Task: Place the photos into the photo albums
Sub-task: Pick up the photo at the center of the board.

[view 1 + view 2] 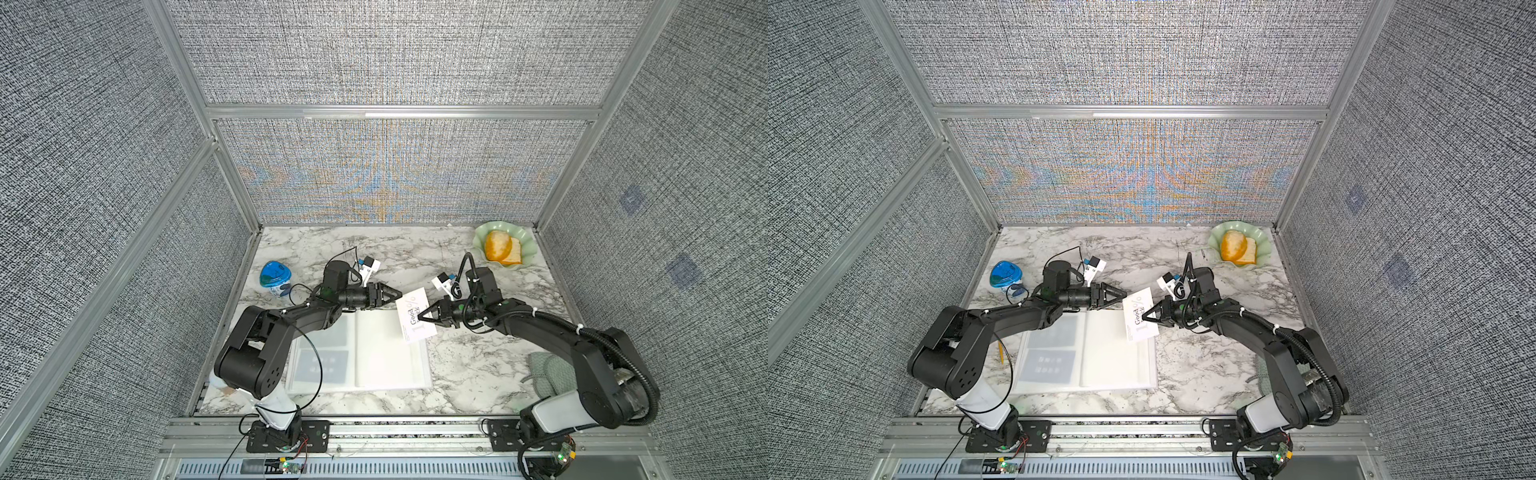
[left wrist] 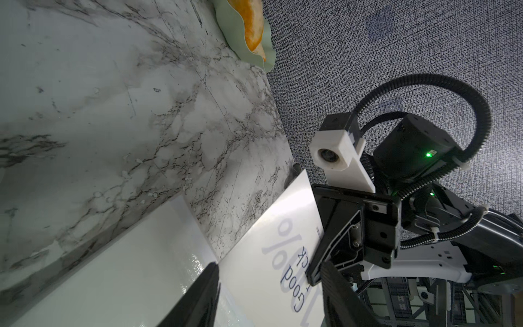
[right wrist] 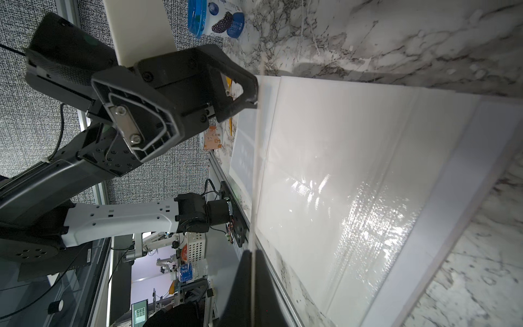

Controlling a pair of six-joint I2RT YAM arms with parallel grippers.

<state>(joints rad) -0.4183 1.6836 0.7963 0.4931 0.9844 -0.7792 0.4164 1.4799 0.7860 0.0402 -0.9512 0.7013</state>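
A white "Good Luck" photo [image 1: 417, 316] [image 1: 1138, 318] hangs tilted over the far right corner of the open photo album [image 1: 374, 357] [image 1: 1108, 357]. My right gripper [image 1: 420, 317] [image 1: 1143, 318] is shut on the photo's right side. In the right wrist view the photo [image 3: 256, 170] is edge-on between its closed jaws [image 3: 252, 254]. My left gripper [image 1: 399, 296] [image 1: 1124, 294] is open, its tips at the photo's far left corner. In the left wrist view the photo's printed face [image 2: 268, 240] fills the gap [image 2: 270, 264]. Two dark bluish photos [image 1: 326, 365] show through the left page's sleeves.
A blue-lidded yoghurt cup [image 1: 275, 278] lies at the far left. A green scalloped dish [image 1: 521, 259] with orange food sits in the far right corner. A grey-green cloth [image 1: 548, 370] lies under my right arm. Fabric walls close three sides.
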